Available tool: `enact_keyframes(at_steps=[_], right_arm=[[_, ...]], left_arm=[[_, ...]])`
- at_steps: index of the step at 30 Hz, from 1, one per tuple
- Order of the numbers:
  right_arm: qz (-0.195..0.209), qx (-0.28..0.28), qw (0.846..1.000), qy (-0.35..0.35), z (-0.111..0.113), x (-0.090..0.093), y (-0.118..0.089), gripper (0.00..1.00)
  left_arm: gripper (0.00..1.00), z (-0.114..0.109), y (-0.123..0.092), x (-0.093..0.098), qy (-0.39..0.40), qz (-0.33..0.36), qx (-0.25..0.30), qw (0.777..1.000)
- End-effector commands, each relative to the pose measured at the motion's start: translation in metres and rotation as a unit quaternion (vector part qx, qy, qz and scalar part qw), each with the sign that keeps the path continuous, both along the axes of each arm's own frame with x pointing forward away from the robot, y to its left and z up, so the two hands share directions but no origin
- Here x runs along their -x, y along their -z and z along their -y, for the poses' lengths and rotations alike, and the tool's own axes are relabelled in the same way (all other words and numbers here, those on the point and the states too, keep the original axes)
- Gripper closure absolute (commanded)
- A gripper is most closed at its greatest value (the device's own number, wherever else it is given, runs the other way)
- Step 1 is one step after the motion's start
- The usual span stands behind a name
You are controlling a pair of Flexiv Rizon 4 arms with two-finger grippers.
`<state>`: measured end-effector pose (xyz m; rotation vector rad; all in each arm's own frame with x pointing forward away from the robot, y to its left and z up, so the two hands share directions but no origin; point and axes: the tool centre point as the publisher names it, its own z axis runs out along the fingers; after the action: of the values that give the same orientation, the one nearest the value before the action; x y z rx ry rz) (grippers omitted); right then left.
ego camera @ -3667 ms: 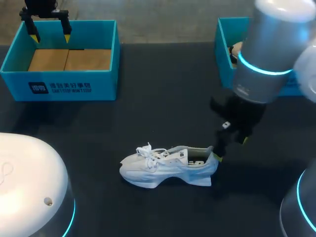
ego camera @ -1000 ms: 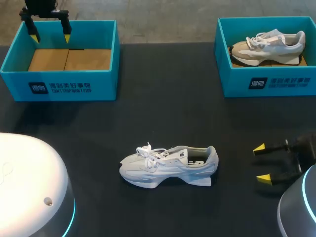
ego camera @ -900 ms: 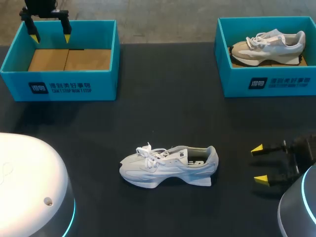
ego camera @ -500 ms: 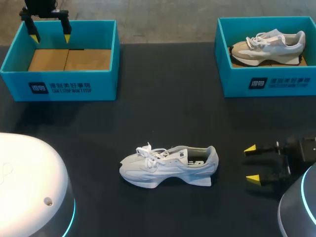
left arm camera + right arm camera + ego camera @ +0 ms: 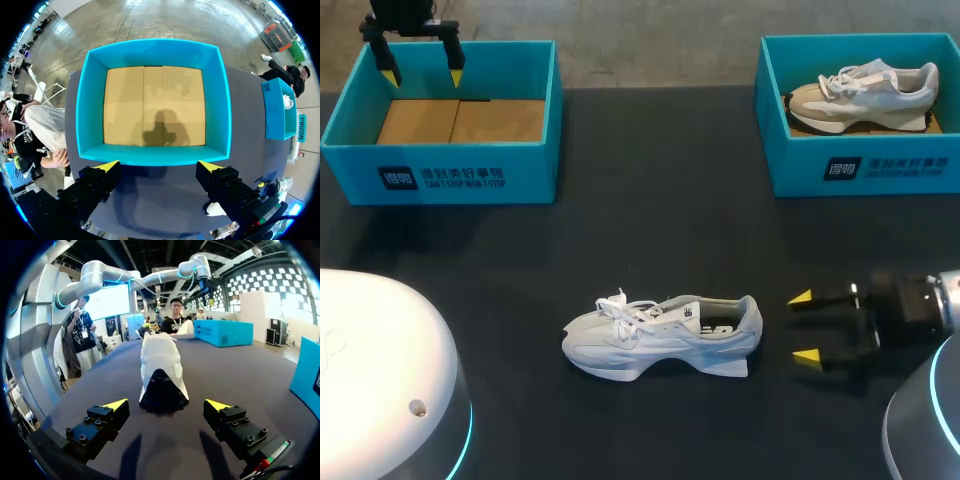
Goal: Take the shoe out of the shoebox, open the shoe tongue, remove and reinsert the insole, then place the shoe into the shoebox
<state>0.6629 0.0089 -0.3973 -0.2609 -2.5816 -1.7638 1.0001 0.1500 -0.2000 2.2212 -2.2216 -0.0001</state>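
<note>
The right gripper (image 5: 804,326) lies low and level over the dark table (image 5: 650,180), jaws spread wide, holding nothing. Just ahead of them the white shoe (image 5: 660,335) stands upright, heel toward the tips. Farther off, the left gripper (image 5: 418,62) points straight down, jaws parted and empty, with the teal shoebox (image 5: 440,180) below them.
</note>
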Motion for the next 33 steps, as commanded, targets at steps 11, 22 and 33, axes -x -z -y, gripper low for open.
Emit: enact_keyframes(at_steps=[11, 22, 33], right_arm=[[0.019, -0.026, 0.999, 0.011, -0.038, 0.003, 0.01, 0.0], [0.025, -0.033, 0.999, 0.017, -0.063, -0.004, 0.008, 0.0], [0.017, -0.032, 0.999, 0.02, -0.079, -0.01, 0.011, 0.0]], left_arm=[[0.0, 0.0, 0.0, 0.0, 0.0, 0.0, 0.0, 1.0], [0.0, 0.0, 0.0, 0.0, 0.0, 0.0, 0.0, 1.0], [0.0, 0.0, 0.0, 0.0, 0.0, 0.0, 0.0, 1.0]])
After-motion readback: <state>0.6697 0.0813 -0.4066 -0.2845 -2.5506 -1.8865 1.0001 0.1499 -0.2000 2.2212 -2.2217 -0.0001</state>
